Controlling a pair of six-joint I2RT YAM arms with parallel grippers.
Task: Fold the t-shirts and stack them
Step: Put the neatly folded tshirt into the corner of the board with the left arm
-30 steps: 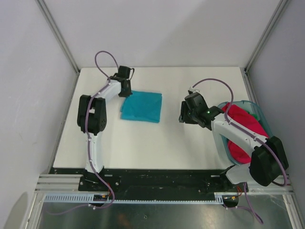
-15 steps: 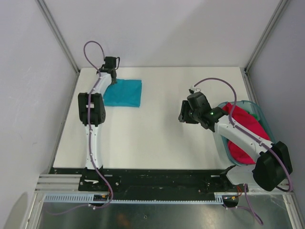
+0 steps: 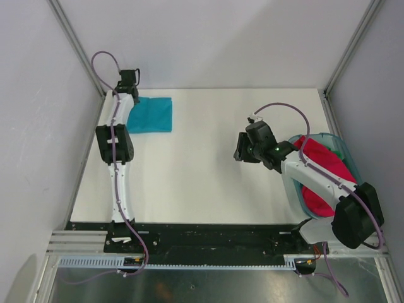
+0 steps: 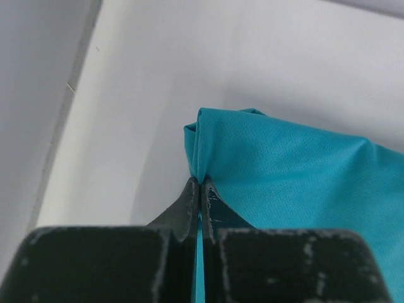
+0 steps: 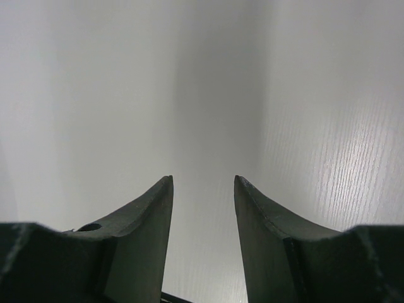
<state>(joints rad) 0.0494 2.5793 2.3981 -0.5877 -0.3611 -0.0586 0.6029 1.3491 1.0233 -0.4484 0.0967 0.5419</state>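
A folded teal-blue t-shirt point(image 3: 152, 115) lies flat in the far left corner of the table. My left gripper point(image 3: 128, 95) is stretched out to that corner and is shut on the shirt's far left corner; in the left wrist view the teal-blue cloth point(image 4: 284, 170) is pinched between the closed fingertips point(image 4: 201, 183). A magenta-red t-shirt point(image 3: 322, 170) sits crumpled in the basket at the right, with a bit of green point(image 3: 337, 151) at its far edge. My right gripper point(image 3: 238, 153) hovers open over bare table, nothing between its fingers point(image 5: 151, 214).
The translucent teal basket point(image 3: 346, 154) stands at the right edge of the white table point(image 3: 189, 177), partly under my right arm. Walls and metal frame posts point(image 3: 76, 44) close in the back and both sides.
My left arm has dragged the teal-blue t-shirt from the table's left middle to the far left corner. The right gripper has barely moved.
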